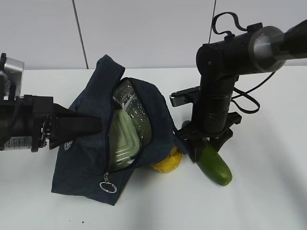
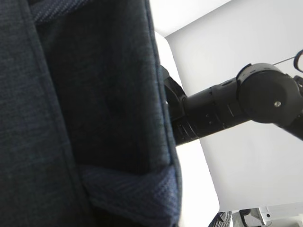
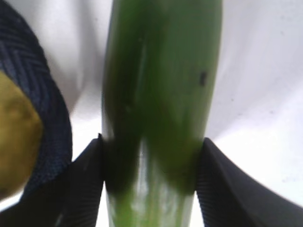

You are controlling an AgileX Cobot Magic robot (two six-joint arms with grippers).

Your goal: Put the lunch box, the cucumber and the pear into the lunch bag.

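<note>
The navy lunch bag [image 1: 86, 158] lies on the white table with its mouth open, and the sage-green lunch box [image 1: 123, 136] sits inside it. My left gripper [image 1: 96, 125] reaches into the bag's fabric from the left; its jaws are shut on the cloth [image 2: 94, 118]. The yellow pear [image 1: 168, 162] lies on the table against the bag's right side; it also shows in the right wrist view [image 3: 16, 137]. My right gripper [image 1: 205, 146] stands over the dark green cucumber [image 1: 217, 166], its two fingers pressed on both sides of the cucumber [image 3: 156, 118].
The bag's metal ring pull [image 1: 107, 186] hangs at the front. A navy strap [image 3: 47, 113] curves beside the pear. The white table [image 1: 268, 201] runs to a grey wall behind.
</note>
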